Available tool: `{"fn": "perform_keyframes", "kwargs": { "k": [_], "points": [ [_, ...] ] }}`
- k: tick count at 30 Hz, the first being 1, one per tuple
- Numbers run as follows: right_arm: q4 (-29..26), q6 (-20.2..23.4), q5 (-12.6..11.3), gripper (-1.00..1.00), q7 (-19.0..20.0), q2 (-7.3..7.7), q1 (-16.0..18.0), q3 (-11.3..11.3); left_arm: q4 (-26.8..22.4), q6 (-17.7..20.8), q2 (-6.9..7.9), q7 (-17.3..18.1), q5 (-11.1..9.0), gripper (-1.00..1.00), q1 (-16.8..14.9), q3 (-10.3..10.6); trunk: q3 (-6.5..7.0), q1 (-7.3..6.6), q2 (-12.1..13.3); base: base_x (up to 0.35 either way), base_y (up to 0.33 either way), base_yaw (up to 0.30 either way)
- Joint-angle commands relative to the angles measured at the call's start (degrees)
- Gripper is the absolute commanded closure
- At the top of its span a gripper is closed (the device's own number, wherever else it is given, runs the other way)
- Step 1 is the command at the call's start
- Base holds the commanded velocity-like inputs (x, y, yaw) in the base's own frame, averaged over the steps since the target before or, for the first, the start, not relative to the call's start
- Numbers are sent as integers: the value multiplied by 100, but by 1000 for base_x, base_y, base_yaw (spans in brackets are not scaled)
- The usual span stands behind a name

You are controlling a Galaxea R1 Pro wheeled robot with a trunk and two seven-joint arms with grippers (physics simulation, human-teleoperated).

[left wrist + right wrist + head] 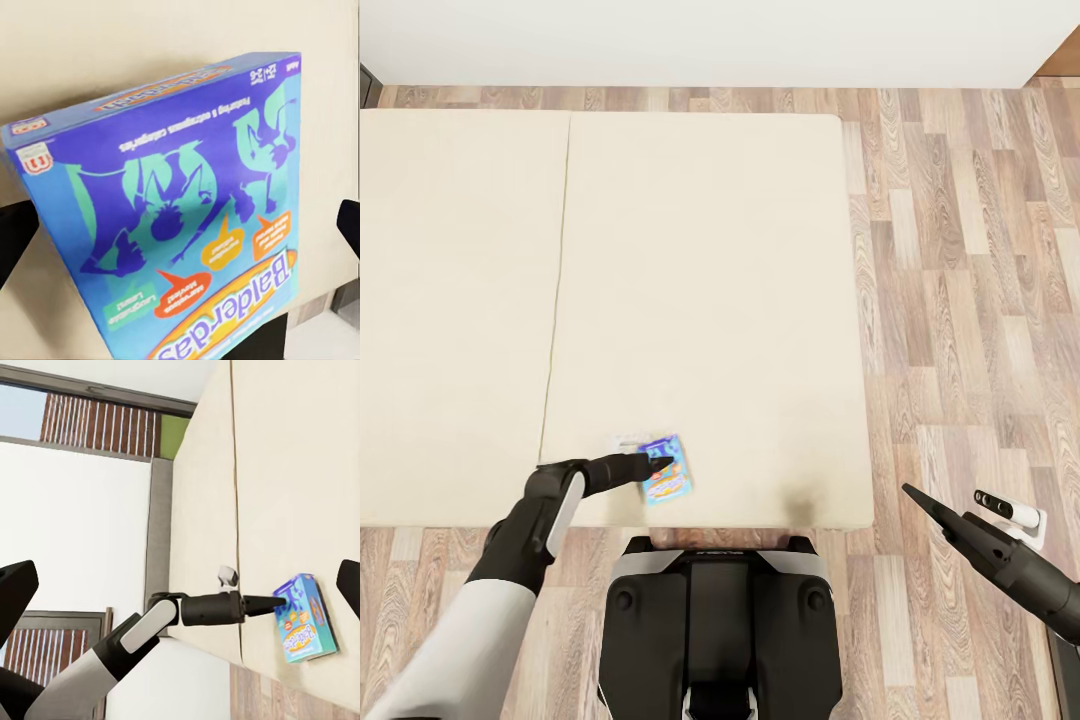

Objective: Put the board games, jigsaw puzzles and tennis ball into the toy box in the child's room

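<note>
Lower centre of head view: game [666, 470] lay on the bed [700, 300] near its front edge.
Left gripper [660, 464]: spread, fingers flanking the game.
Right gripper [912, 493]: over floor, spread.

The bed [700, 300], a low beige mattress split by a lengthwise seam, is lying across a wood-plank floor [970, 300] and stopping short of a white wall; a grey frame edge is showing along its side in the right wrist view. A blue board game [666, 470] with cartoon print is sitting flat on the mattress near the edge closest to the robot, just right of the seam; the small pale object [228, 577] showing beside it is the left wrist camera.
</note>
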State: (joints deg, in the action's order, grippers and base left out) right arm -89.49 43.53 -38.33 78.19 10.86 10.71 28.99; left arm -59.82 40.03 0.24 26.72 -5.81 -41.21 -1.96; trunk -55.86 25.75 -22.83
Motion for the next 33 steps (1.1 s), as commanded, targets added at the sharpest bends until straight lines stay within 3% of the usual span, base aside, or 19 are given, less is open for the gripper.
{"fn": "perform_keyframes", "kwargs": {
  "k": [1, 8, 33],
  "points": [
    [0, 50, -17, -100, 8, 2, 1, 1, -3, 50, -5, -8, -58, -100, -1, -6, -5, 3, -9, 0, 0, 0],
    [-1, 54, -17, -100, 15, 7, 1, 1, -3, 49, -170, 7, -54, -100, -1, -6, -5, 3, -9, 0, 0, 0],
    [-4, 59, -17, -100, -1, 39, 2, 9, -12, 98, -165, -35, -7, -100, 5, 28, -5, 3, -9, 0, 0, 0]
  ]
}}
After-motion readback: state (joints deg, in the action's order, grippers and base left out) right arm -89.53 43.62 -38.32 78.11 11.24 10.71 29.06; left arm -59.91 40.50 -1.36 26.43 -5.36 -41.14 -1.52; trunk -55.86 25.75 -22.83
